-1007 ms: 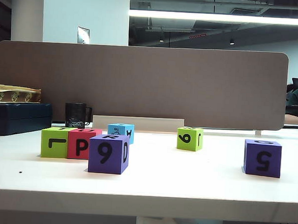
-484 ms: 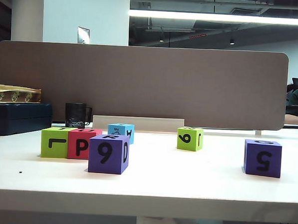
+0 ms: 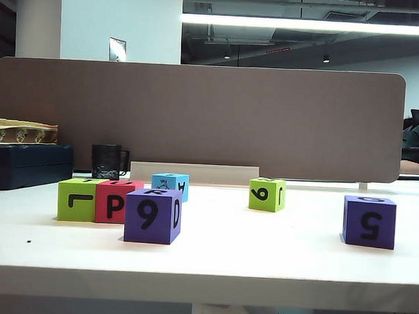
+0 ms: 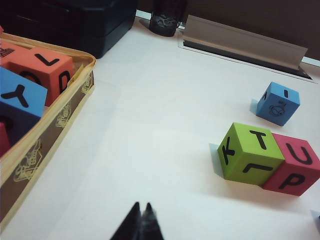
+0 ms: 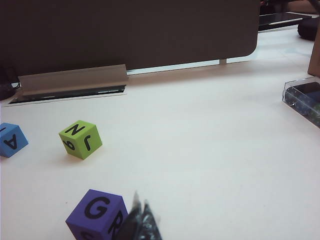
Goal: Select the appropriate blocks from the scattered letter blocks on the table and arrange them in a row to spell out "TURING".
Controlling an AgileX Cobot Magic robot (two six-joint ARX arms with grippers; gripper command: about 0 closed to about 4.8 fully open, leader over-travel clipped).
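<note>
exterior view shows me the white counter with six letter blocks and neither arm in the frame. at the left a lime green block and a red-pink block stand touching side by side, with a purple block in front of them, nearer the camera. a light blue block sits behind these toward the brown-grey divider panel, a second lime green block lies right of centre, and a second purple block stands well apart at the right. a black mug is by the panel.

in the left wrist view my left claw hangs over bare counter with its tips pressed together, holding nothing; an open box of spare blocks lies beside it.

in the right wrist view my right claw has its tips together just beside the purple block showing g, not clamped on it.
</note>
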